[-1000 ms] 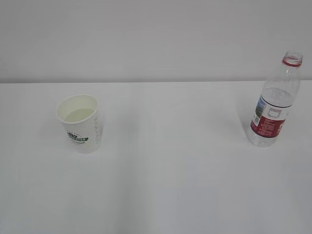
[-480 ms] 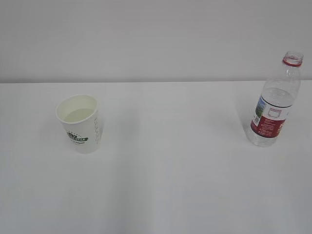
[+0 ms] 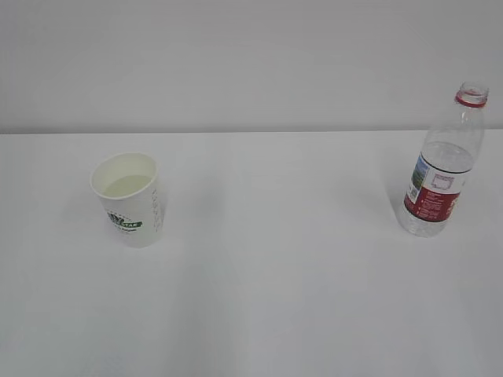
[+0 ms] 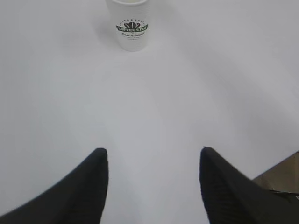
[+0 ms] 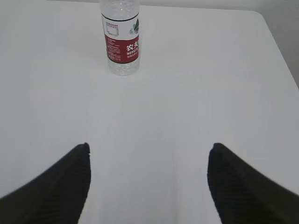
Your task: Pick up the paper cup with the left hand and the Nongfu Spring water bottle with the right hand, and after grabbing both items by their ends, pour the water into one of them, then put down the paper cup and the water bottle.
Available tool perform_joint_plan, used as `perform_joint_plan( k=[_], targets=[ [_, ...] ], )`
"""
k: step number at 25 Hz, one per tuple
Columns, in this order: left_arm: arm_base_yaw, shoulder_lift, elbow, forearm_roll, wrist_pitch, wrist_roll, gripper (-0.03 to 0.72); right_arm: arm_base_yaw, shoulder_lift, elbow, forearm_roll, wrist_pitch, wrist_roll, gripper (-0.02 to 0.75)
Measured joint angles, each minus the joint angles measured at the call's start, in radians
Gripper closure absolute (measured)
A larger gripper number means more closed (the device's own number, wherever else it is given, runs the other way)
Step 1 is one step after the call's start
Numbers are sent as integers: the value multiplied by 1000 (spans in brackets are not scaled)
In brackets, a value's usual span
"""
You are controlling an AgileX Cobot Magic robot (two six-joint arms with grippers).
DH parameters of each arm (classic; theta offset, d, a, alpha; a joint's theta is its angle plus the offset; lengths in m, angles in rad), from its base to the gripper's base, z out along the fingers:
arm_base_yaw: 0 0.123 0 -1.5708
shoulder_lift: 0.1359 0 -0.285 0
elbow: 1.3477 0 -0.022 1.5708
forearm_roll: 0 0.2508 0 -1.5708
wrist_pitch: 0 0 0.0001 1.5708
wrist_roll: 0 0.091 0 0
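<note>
My left gripper hangs spread above the smooth white table, its two dark, matte fingers empty. Well ahead of it the paper cup stands upright on the left side, tapered and white, with a green logo and pale water inside. My right gripper is spread wide too, holding nothing. The Nongfu Spring water bottle stands upright far right, clear ribbed plastic, uncapped, red neck ring, red-and-white label; how much water it holds I can't quite tell.
</note>
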Motion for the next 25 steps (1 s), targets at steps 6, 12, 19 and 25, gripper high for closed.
perform_joint_plan(
  k=[6, 12, 19, 25],
  targets=[
    [0, 0, 0, 4, -5, -2, 235, 0, 0, 0, 0, 0, 0, 150],
    [0, 0, 0, 28, -7, -2, 223, 0, 0, 0, 0, 0, 0, 150],
    [0, 0, 0, 31, -7, -4, 118, 0, 0, 0, 0, 0, 0, 150],
    [0, 0, 0, 33, -7, -4, 89, 0, 0, 0, 0, 0, 0, 150]
  ],
)
